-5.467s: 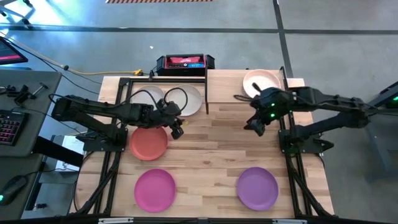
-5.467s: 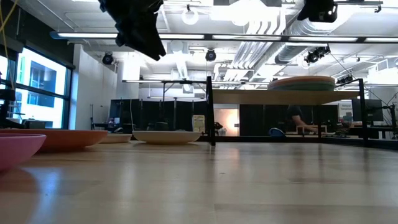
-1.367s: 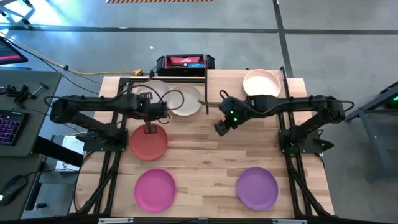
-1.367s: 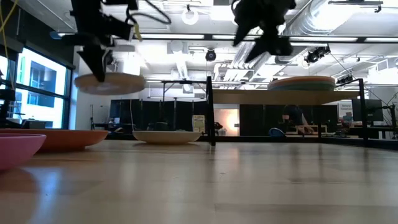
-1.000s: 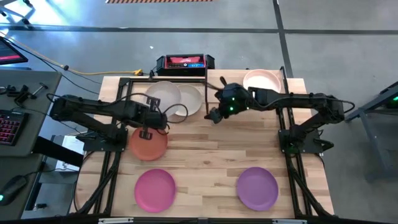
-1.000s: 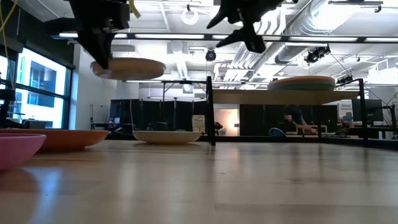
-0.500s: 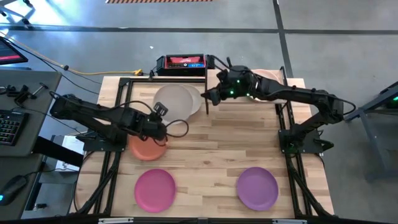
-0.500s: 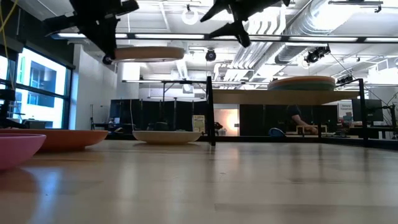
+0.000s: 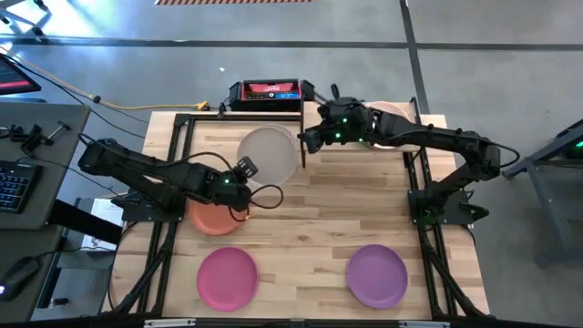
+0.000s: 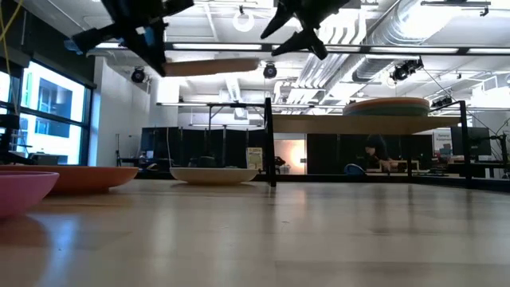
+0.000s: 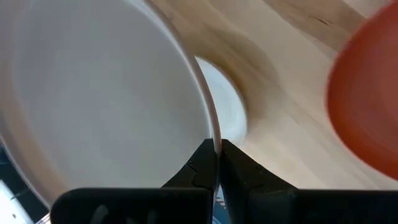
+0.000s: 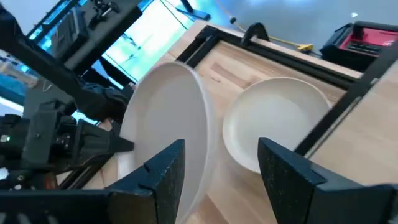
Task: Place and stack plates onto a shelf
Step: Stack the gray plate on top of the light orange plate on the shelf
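No lettering can be read anywhere; the red and black box's (image 9: pixel 271 91) label is illegible.

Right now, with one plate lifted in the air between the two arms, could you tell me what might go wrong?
1. The left pincer pinches the white plate only at its rim, so it could tilt or slip out.
2. The open right pincer is close to that plate's far edge; a misjudged handover could knock it.
3. If dropped, it would land on the cream plate below.
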